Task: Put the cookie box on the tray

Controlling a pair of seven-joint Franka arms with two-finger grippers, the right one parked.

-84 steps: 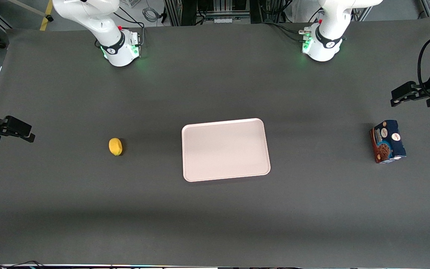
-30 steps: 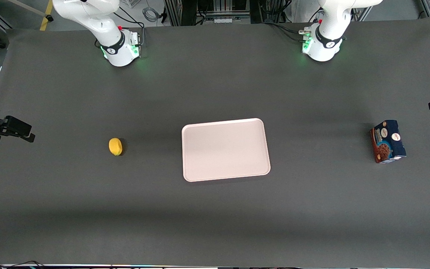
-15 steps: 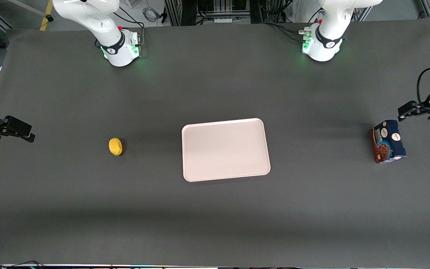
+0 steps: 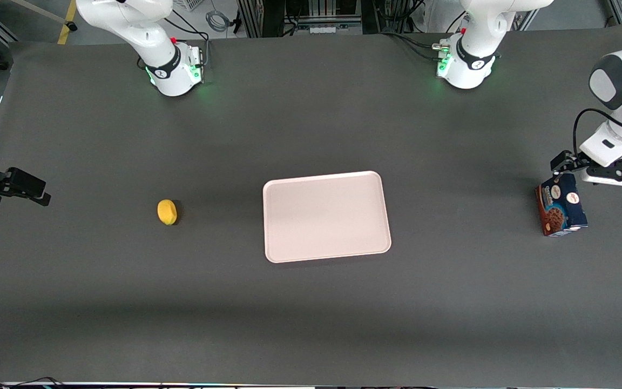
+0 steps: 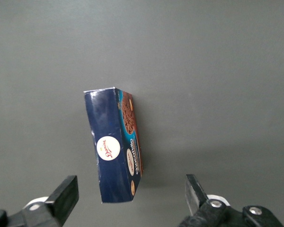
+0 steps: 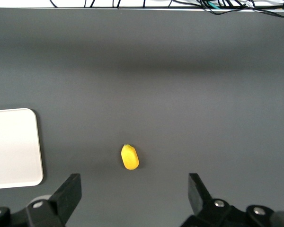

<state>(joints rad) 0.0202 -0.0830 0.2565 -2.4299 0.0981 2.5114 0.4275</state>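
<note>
Box (image 4: 562,204) sits near the desk's working-arm end, well apart from the tray (image 4: 326,216). Claw (image 5: 128,201) spread above it; center, drop straight, pinch the narrow sides.

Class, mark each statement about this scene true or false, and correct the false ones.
1. The cookie box lies on the tray. False: it rests on the table, toward the working arm's end.
2. The gripper has open fingers. True.
3. The gripper holds the box. False: it hovers above the box, apart from it.
4. The tray has nothing on it. True.
5. A yellow lump lies on the table toward the parked arm's end. True.
</note>
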